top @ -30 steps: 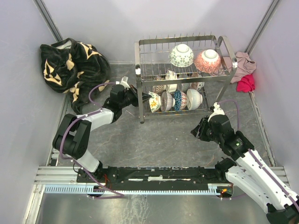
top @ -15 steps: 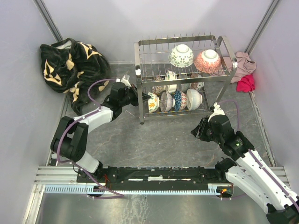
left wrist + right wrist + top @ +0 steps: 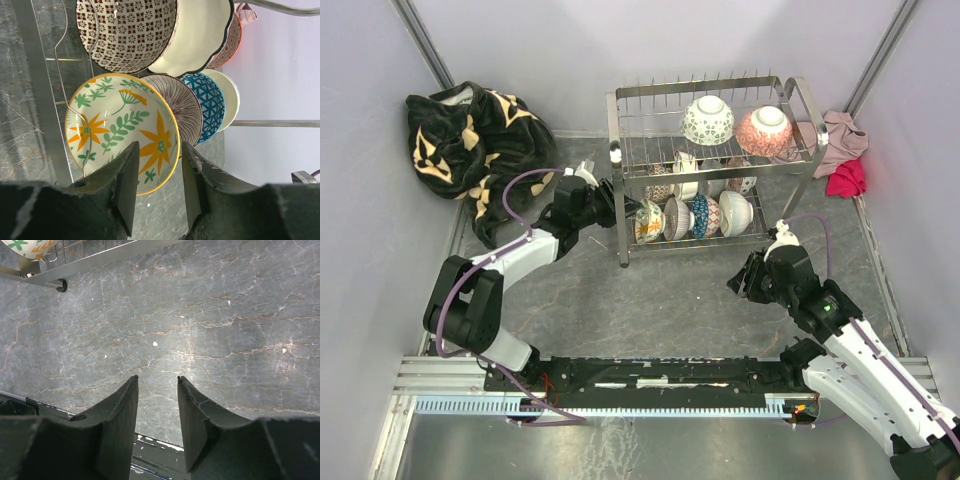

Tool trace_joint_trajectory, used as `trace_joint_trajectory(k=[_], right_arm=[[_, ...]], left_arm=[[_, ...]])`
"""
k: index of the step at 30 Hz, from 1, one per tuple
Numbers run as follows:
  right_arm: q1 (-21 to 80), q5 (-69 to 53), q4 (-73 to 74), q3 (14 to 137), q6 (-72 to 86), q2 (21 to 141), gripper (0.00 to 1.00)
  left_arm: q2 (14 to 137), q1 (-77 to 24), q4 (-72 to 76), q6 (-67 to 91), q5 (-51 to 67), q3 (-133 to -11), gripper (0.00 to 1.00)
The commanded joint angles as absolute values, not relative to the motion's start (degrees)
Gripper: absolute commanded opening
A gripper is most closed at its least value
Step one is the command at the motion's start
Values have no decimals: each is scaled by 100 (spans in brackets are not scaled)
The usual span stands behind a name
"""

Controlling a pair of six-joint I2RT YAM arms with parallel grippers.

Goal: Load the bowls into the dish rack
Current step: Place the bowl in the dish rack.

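The dish rack [image 3: 720, 86] stands by the tabletop's [image 3: 700, 290] far edge, with a dark blanket [image 3: 470, 140] in the far left corner and cloths [image 3: 842, 150] at the right edge. Two bowls [image 3: 708, 118] sit upturned on the top tier, and more stand on edge below. The left gripper [image 3: 159, 146], jaws apart, is at the floral bowl [image 3: 122, 131]. The right gripper [image 3: 157, 380], also apart, holds nothing.

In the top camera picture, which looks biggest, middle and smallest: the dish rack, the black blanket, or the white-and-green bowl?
Biggest to smallest:
1. dish rack
2. black blanket
3. white-and-green bowl
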State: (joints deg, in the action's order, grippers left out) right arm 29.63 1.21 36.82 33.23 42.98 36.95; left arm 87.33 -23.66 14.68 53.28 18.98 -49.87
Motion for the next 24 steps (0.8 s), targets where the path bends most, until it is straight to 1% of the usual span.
trace_joint_trajectory(k=[1,5,13,14,17,20,24], right_arm=[[2978,84,3473,3470,4239,3683,46],[2985,105,3508,3505,4225,3683,47],[2974,265,3644,3661,4070,3741,50],[2983,306,3657,3670,4062,3744,50],[2980,447,3689,3700,3995,3719,53],[2978,709,3786,3780,3895,3618,57],[2983,1304,3947,3885,3774,3443,59]], left_arm=[[8375,-2465,1405,5001,2219,-5019,46],[8202,-2467,1358,4941,2188,-5026,48],[7432,-2350,582,4370,1641,-4868,57],[7305,-2316,511,4316,1586,-4795,60],[6926,-2188,285,4141,1430,-4594,75],[6519,-2079,-11,3994,1202,-4407,87],[6115,-1816,-142,3976,1049,-4080,94]])
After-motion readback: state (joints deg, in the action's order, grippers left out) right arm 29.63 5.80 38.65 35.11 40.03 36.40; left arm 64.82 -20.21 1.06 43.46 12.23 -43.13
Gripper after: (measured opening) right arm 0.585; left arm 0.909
